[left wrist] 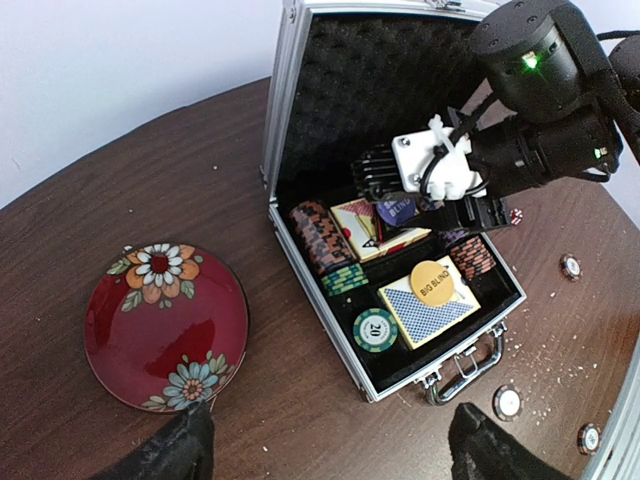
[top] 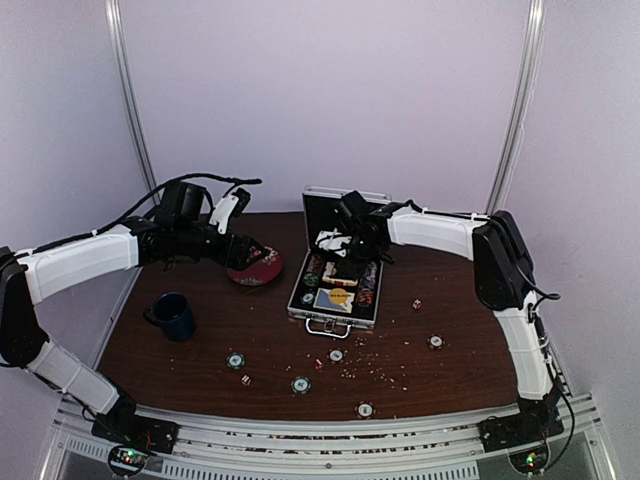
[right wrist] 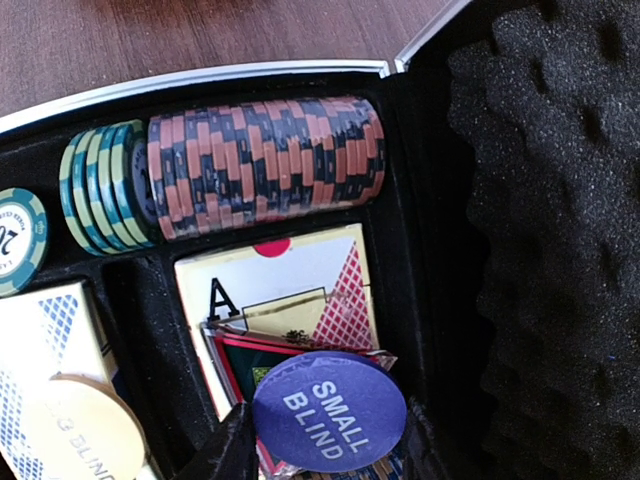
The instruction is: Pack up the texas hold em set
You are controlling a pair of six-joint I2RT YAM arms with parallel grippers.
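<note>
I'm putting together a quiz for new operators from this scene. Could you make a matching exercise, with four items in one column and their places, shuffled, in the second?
Items
1. SMALL BLIND disc
2. BIG BLIND disc
3. red plate
4. dark blue mug

Places
a. lying on the blue-backed card deck in the case
b. standing on the table, far left, nearer the arm bases
c. between the fingers of the right hand
d. on the table just left of the case

Pairs: 1-c, 2-a, 3-d, 4-b
</note>
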